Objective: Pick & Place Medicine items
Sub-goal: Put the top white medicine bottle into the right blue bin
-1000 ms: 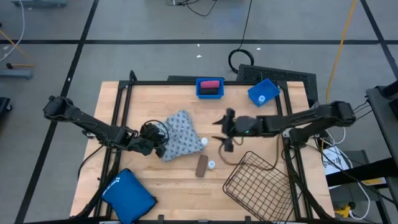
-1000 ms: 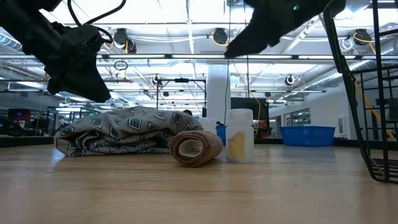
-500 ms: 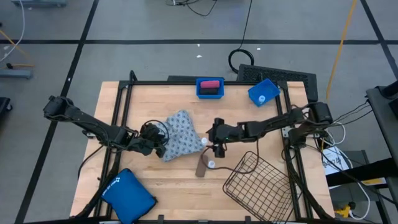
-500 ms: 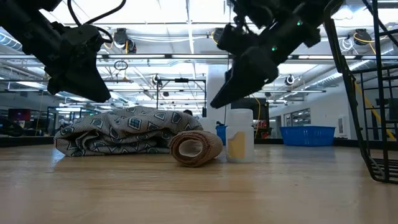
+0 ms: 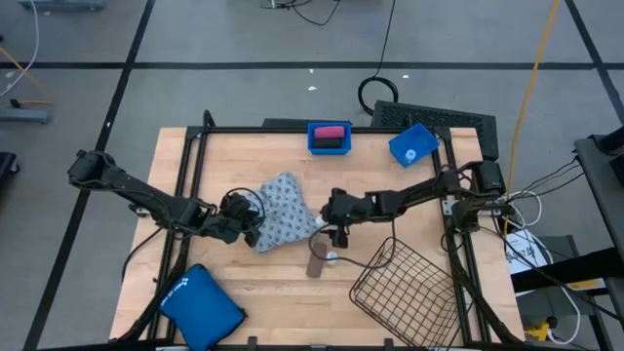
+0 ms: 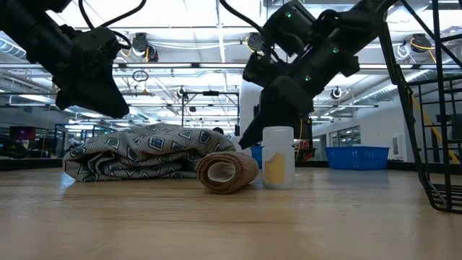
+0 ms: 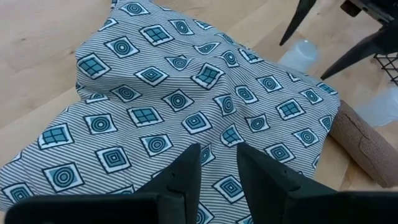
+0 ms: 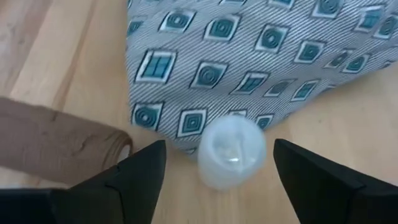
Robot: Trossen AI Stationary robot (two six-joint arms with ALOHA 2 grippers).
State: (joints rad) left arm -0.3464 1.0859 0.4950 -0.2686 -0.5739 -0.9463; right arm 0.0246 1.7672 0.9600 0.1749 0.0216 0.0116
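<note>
While my left gripper (image 5: 255,230) hangs low over the left side of the grey-blue patterned soft pack (image 5: 283,219), its fingers (image 7: 186,171) stand only narrowly parted, hold nothing, and sit just above the cloth. That pack lies crumpled near the middle of the tabletop (image 5: 234,161). Near the front left corner lies a blue pouch (image 5: 202,302), well apart from the pack. Just right of the pack, my right gripper (image 5: 336,231) is spread wide, a finger on either side of a white vial (image 8: 231,152) that stands against the pack's right edge; the fingers (image 8: 140,171) are apart from the vial and grip nothing. Nearer the front edge lies a brown bandage roll (image 5: 317,259) on its side, with a second white vial (image 5: 332,257) upright just beside its right end. At the back edge, a blue bin (image 5: 330,137) holds a pink container (image 5: 331,131), and a second blue bin (image 5: 413,144) towards the back right corner holds a small white item (image 5: 410,153). A wire basket (image 5: 409,292) occupies the front right corner.
</note>
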